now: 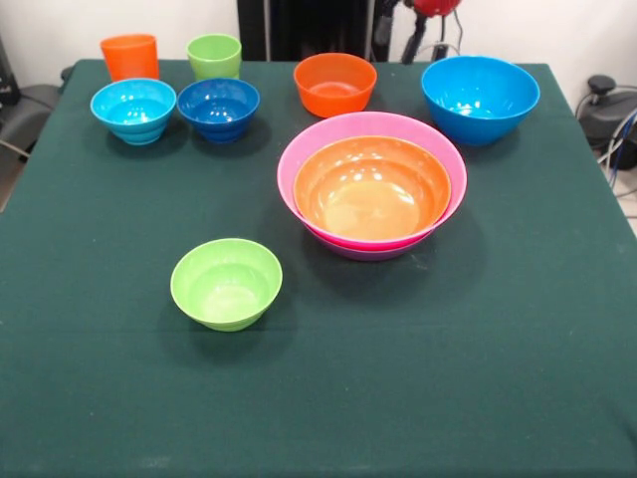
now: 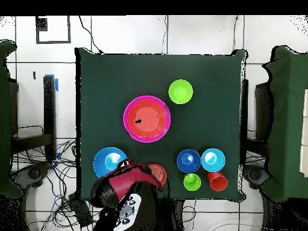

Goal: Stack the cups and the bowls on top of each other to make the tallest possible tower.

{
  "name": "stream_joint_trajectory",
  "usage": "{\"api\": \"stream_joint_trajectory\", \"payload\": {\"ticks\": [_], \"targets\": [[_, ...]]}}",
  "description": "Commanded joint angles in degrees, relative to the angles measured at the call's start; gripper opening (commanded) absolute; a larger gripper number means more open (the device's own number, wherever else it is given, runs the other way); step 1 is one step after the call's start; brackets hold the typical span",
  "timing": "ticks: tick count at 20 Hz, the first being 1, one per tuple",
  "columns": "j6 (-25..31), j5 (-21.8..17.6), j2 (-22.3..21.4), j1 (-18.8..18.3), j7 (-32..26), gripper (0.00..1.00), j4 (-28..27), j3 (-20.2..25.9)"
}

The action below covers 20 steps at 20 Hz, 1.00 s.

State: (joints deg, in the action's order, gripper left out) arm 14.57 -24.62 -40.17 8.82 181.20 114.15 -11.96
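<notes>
No writing or brand could be read on any of the glossy pieces spread over the green table [image 1: 518, 329]. The wide orange bowl [image 1: 371, 187] sat nested in the pink bowl [image 1: 299, 164] with a purple rim [image 1: 370, 253] showing beneath, forming the tower mid-table, the lime-green bowl [image 1: 226, 283] alone in front of it, and the big blue bowl [image 1: 480, 98], small orange bowl [image 1: 334, 84], dark-blue bowl [image 1: 218, 108], light-blue bowl [image 1: 133, 110], orange cup [image 1: 129, 57] and green cup [image 1: 214, 56] along the far edge. The arm [image 2: 123, 186] hung over the table's edge beside the big blue bowl, and whether its hand was open or closed could not be told.
</notes>
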Motion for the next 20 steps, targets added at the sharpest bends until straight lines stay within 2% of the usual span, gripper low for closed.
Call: {"api": "stream_joint_trajectory", "payload": {"ticks": [1,5,11,16,20], "targets": [[-4.4,-2.99,3.67,2.55,-0.04,1.0,-5.63,-1.71],[-2.51,-2.47,2.53,3.14,-1.16,1.0,-5.45,-1.7],[-1.83,-3.08,5.49,3.93,-3.22,1.0,-7.71,-0.64],[2.57,-0.71,3.44,5.58,-3.16,1.0,-7.42,0.57],[3.51,0.36,3.51,6.3,-2.35,1.0,-7.86,0.48]]}}
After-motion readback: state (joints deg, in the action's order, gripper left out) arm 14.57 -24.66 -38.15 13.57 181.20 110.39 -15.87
